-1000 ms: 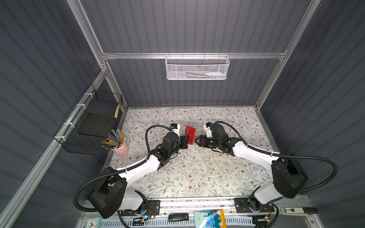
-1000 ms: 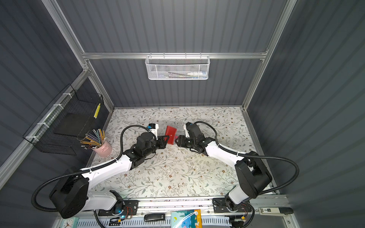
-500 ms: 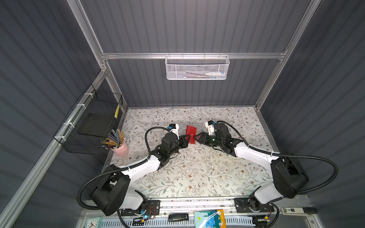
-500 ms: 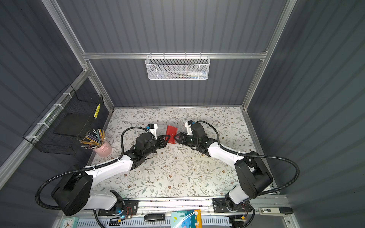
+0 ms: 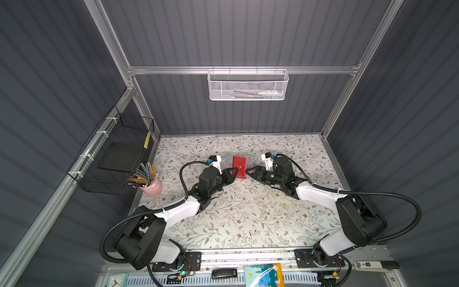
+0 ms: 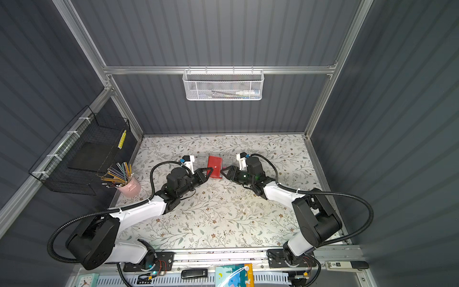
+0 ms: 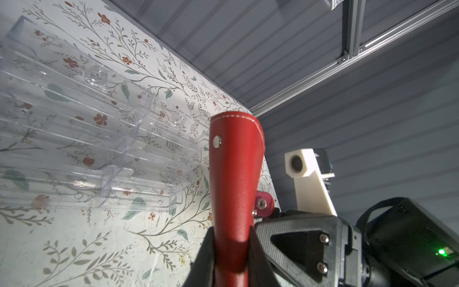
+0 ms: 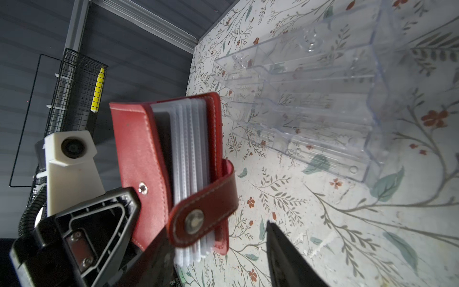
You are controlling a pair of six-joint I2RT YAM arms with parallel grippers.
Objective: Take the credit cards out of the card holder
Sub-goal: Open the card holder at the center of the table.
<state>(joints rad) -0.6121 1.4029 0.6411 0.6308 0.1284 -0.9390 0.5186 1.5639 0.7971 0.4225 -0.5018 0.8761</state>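
At the back and at both sides stand dark grey ribbed wall panels, held by a silver aluminium frame. On the back rail hangs a white metal mesh basket with some pen-like things inside. A black wire basket is fixed to the wall on the left side. The table top with a pale floral pattern is brightly lit, while the walls are dim. A pink cup full of pencils stands near its left edge

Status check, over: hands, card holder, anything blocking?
Left hand shut on card holder spine. Right hand open at strap tab, unsnapped. No cards out yet. Clear organizer behind, not blocking.
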